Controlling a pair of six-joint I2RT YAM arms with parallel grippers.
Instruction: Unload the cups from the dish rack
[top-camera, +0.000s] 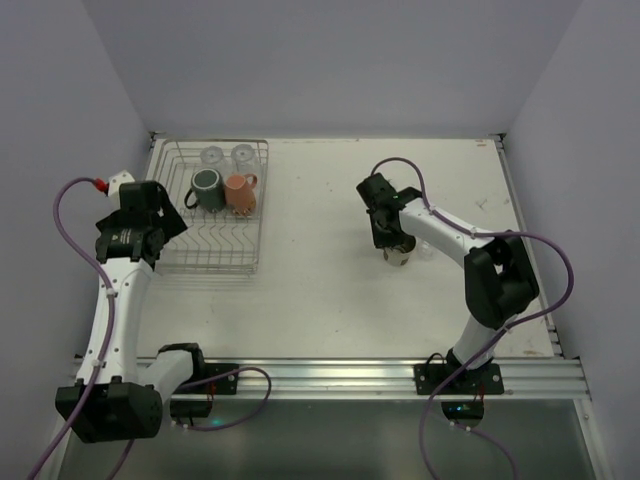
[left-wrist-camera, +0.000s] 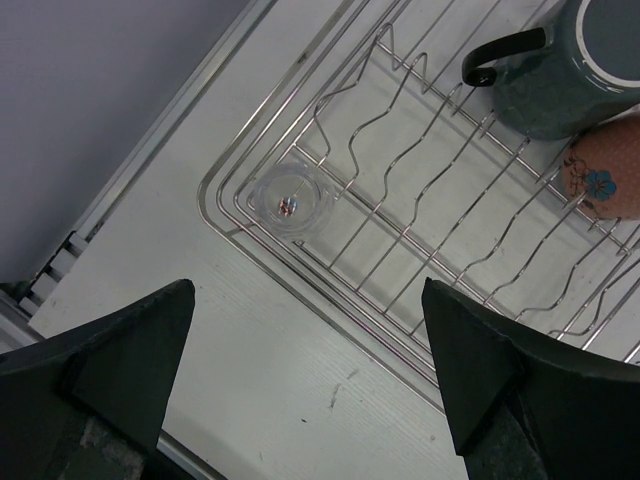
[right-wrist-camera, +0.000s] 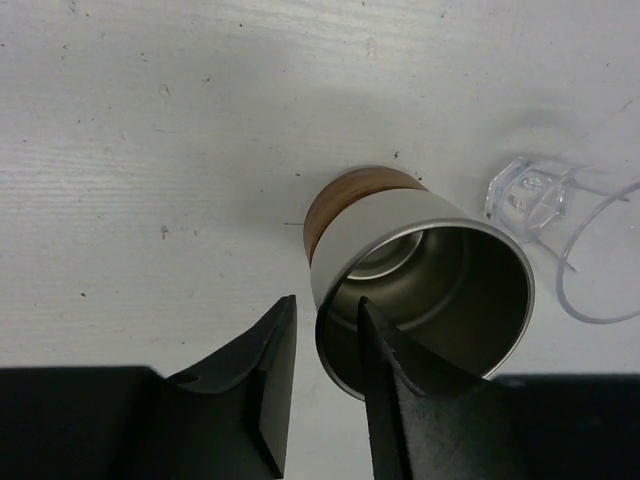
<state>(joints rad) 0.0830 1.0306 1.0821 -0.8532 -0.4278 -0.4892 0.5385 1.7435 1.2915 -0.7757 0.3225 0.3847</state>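
The silver wire dish rack (top-camera: 222, 262) stands at the far left. In it are a dark green mug (top-camera: 208, 190), a salmon-pink mug (top-camera: 240, 193) and two clear glasses (top-camera: 212, 157) at the back. The left wrist view shows another clear glass (left-wrist-camera: 290, 200) in a rack (left-wrist-camera: 400, 235) corner, with the green mug (left-wrist-camera: 570, 70) and the pink mug (left-wrist-camera: 605, 180). My left gripper (top-camera: 165, 232) (left-wrist-camera: 308, 290) is open wide and empty, over the rack's near left edge. My right gripper (top-camera: 393, 243) (right-wrist-camera: 326, 299) is narrowly open. Its jaws straddle the wall of the tan metallic cup (right-wrist-camera: 420, 270), which stands on the table.
A clear glass (right-wrist-camera: 570, 240) stands on the table just right of the tan cup (top-camera: 398, 256), also in the top view (top-camera: 425, 250). The white table (top-camera: 320, 290) is walled on three sides. A metal rail (top-camera: 330, 375) runs along its near edge.
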